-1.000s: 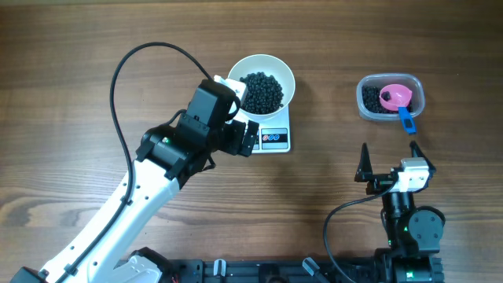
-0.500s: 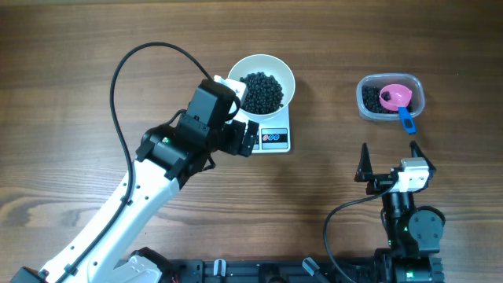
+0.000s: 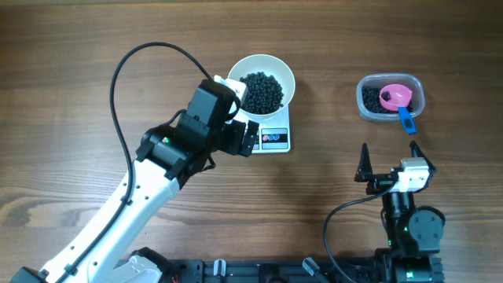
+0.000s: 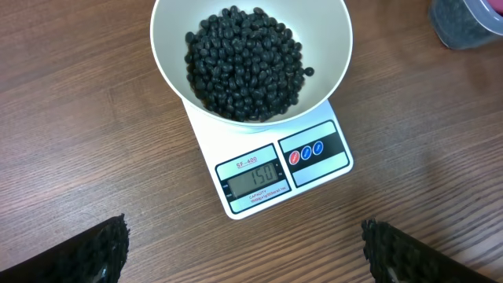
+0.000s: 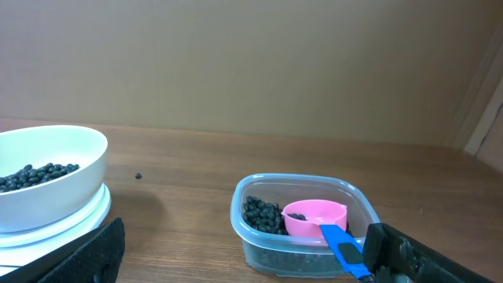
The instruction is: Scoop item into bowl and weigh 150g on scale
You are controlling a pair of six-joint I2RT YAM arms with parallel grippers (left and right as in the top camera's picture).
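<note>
In the middle of the table, the white bowl sits on top of the small white scale. The black beans lie in a heap inside the bowl. The little screen on the scale seems to read 150, so I think the weighing is as good as done. The left claw hangs over the near side of the scale. Its two fingers are spread wide and nothing is between them. From this claw the scale and the bowl lie straight ahead, with the screen nearest and the bowl behind it. It is by far the nearer arm to the bowl, so any move it makes should go back and away, or it could bump the scale and change the number. The right claw is well apart from the bowl, low down by its own base. Its fingers are spread wide too, with nothing in them. Straight ahead of it is the clear tub, with a few beans left inside and the pink scoop lying in it. The blue handle of the scoop points back toward this claw. If more beans were ever needed, this arm is the one to reach for it.
</note>
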